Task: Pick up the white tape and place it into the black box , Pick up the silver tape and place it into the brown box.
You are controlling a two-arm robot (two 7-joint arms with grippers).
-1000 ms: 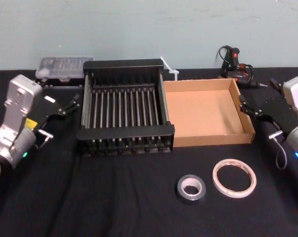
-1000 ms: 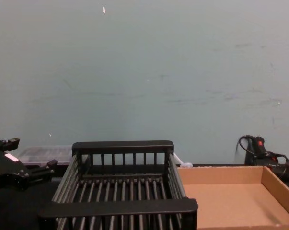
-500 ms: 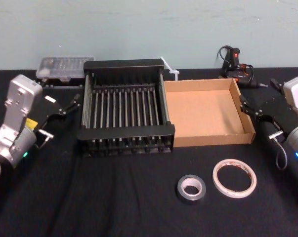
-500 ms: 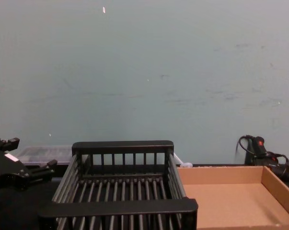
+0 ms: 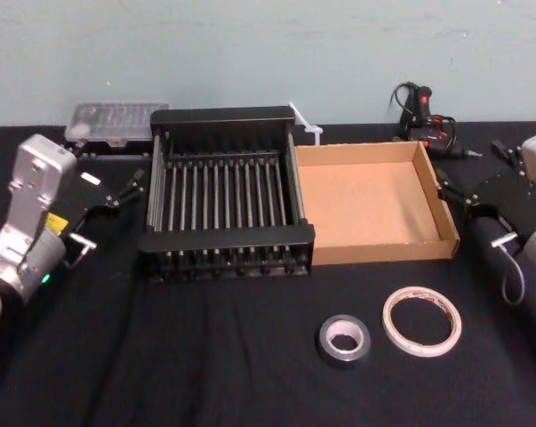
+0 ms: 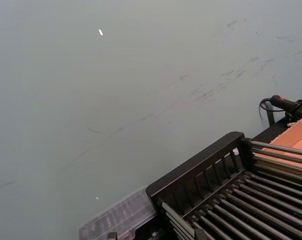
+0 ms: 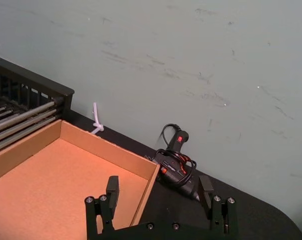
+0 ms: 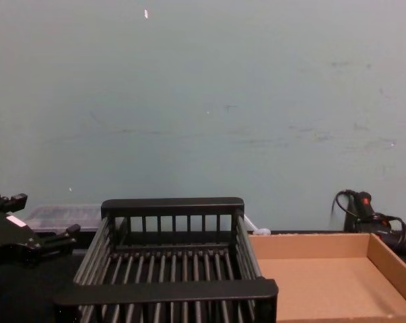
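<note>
Nothing picked yet. White tape [image 5: 421,320] lies flat on the table [image 5: 205,356] at lower right of the head view, silver tape [image 5: 344,340] just beside it on its left, apart from it. Both sit in front of the brown box [image 5: 372,206]; black box [image 5: 223,189] is touching the brown one on its left side, centre frame. Both boxes look empty.

My right hand [image 7: 160,197] is at the right edge of the head view, beside the brown box's right wall, fingers apart, nothing between them. My left hand [image 5: 116,197] is parked at the left, by the black box's left wall, fingers apart too.

Step in hand, as I read it: right hand goes for the white tape first. It's a thin ring lying flat, so I'd come straight down with one finger inside the hole and one outside the rim, pinching the wall on the side away from the silver roll to avoid nudging it. Lift clear of the brown box walls before crossing to the black box; the slatted floor has gaps, so drop it flat.
</note>
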